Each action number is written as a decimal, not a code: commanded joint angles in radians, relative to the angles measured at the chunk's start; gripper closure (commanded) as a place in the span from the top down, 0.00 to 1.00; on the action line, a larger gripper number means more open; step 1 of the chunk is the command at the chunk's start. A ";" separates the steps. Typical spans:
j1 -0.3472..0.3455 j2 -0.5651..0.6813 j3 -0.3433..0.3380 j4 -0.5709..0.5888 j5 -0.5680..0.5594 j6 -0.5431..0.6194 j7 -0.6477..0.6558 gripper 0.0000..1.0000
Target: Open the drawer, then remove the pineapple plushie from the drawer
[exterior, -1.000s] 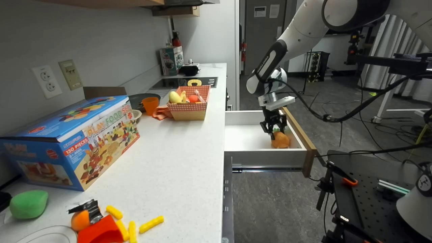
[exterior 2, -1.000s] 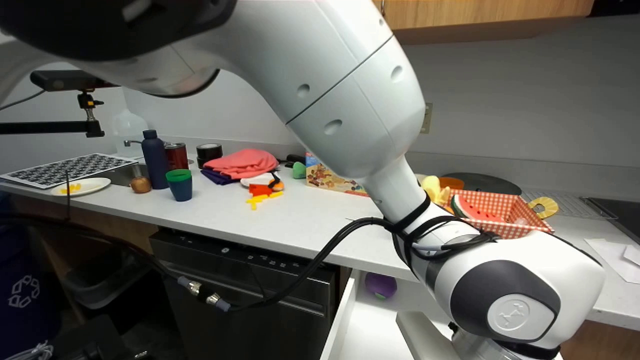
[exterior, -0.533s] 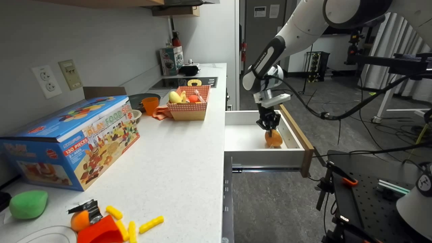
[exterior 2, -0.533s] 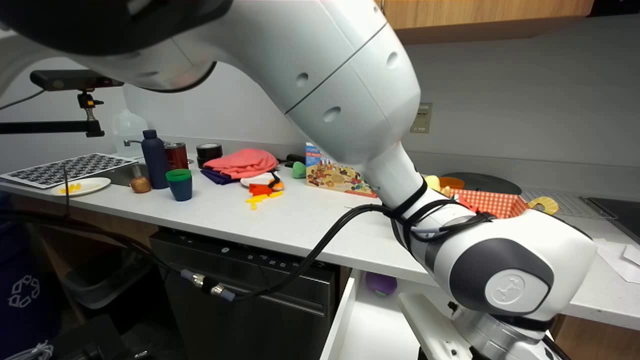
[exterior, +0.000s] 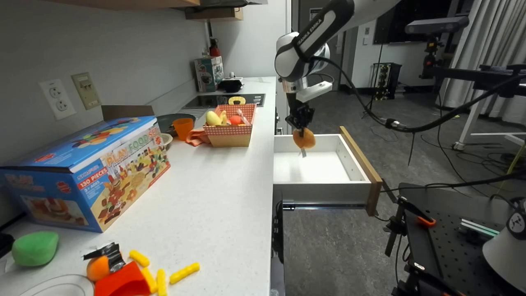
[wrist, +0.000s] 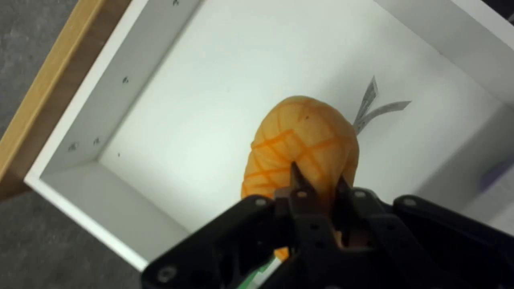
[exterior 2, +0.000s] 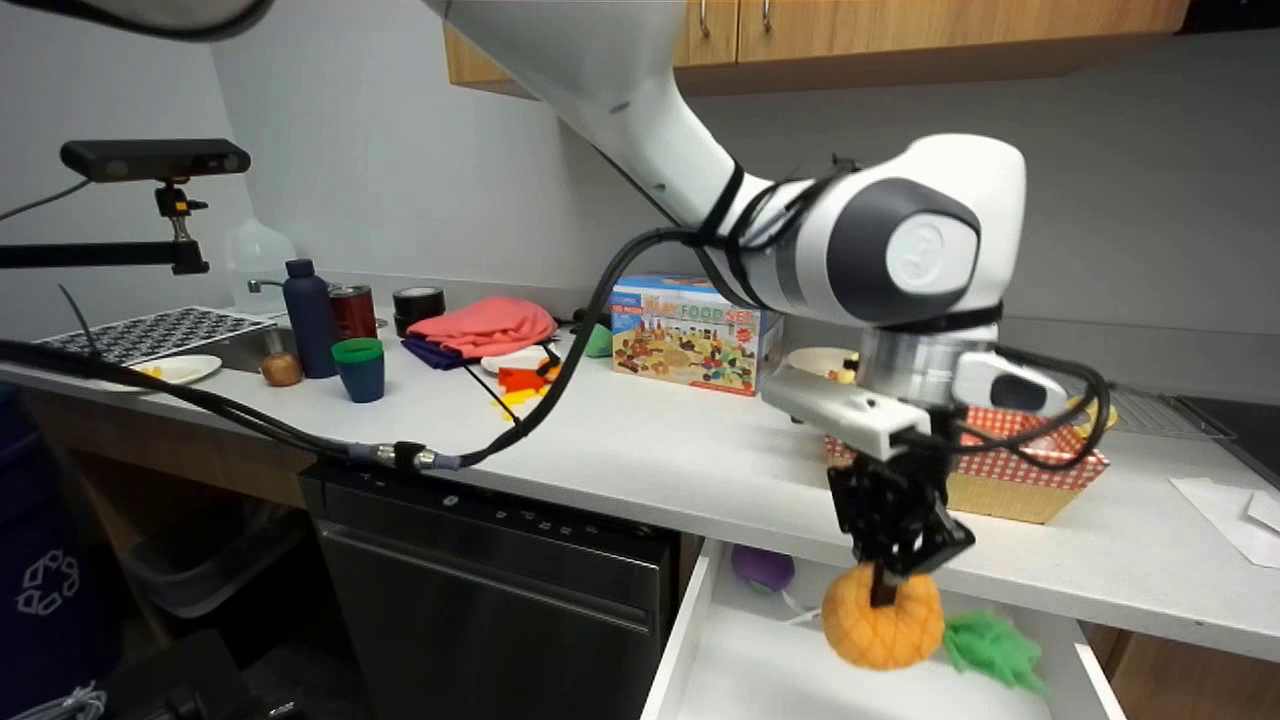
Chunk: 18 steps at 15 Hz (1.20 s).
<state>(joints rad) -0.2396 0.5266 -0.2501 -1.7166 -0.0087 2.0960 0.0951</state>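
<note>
The drawer is pulled well out from under the counter, its light wood front showing at the side in the wrist view. Over its white floor hangs the pineapple plushie, orange with a criss-cross pattern and a green leafy top. My gripper is shut on the plushie's body, its dark fingertips pinching the fabric. In the wrist view the plushie bulges beyond the fingers, with a paper tag dangling from it. Part of the plushie is hidden behind the gripper.
A purple toy lies in the drawer's back corner. The counter edge runs close behind the gripper. On the counter stand a checked basket of toy food and a play food box.
My gripper has closed on the pineapple plushie near the drawer's front and lifted it off the floor. Both have moved up and toward the counter. The drawer has barely moved.
</note>
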 commanded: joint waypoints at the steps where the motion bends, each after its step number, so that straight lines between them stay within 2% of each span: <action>1: 0.056 -0.132 0.008 -0.051 -0.082 0.106 0.025 0.04; 2: 0.031 -0.066 0.014 0.001 -0.049 0.044 0.016 0.14; 5: 0.051 -0.119 0.017 -0.015 -0.064 0.071 0.017 0.14; 9: 0.048 -0.119 0.015 -0.034 -0.065 0.087 0.017 0.14; 10: 0.048 -0.119 0.015 -0.036 -0.065 0.088 0.017 0.04; 13: 0.057 -0.088 -0.014 0.027 -0.116 0.218 0.074 0.04; 18: 0.040 -0.008 0.003 0.182 -0.098 0.446 0.058 0.04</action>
<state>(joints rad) -0.1877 0.4465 -0.2603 -1.6459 -0.1098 2.4382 0.1428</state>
